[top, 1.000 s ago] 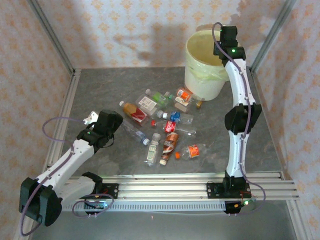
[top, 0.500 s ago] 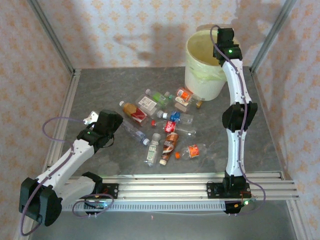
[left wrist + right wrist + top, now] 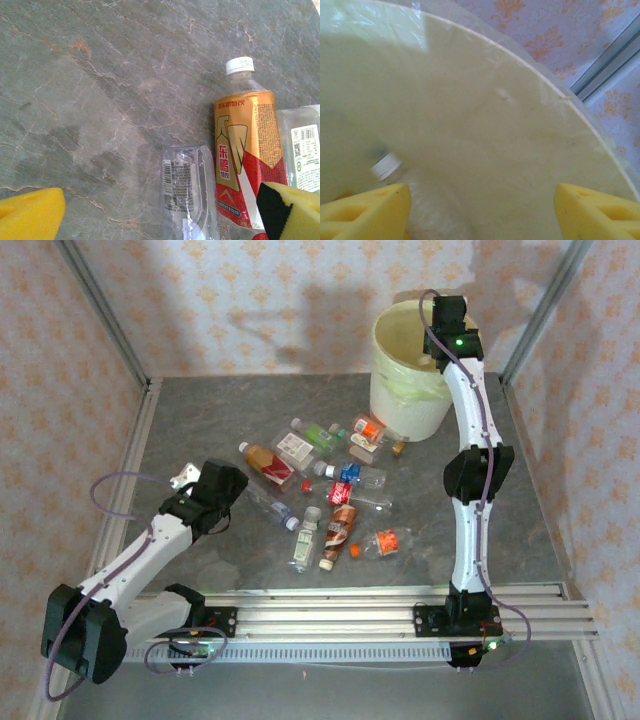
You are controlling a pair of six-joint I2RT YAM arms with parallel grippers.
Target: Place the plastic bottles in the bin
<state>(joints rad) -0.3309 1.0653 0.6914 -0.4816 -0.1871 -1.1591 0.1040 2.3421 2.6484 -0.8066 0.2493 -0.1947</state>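
As the right gripper (image 3: 480,200) parts its jaws, we see a clear plastic bottle (image 3: 427,215) drop, lower left, into the round cream-white bin (image 3: 520,60); the left gripper (image 3: 160,215) gapes empty.

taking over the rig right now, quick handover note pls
Left gripper: open, low over the table. A clear bottle lies below the gap between its fingers, with an amber bottle beside it. Nothing is gripped.
Right gripper: open over the bin at the far right, holding nothing.
Done: one white-capped bottle, blurred, is inside the bin.
Left: about a dozen plastic bottles lie scattered mid-table. The clear one under the left gripper looks the likeliest next pick.
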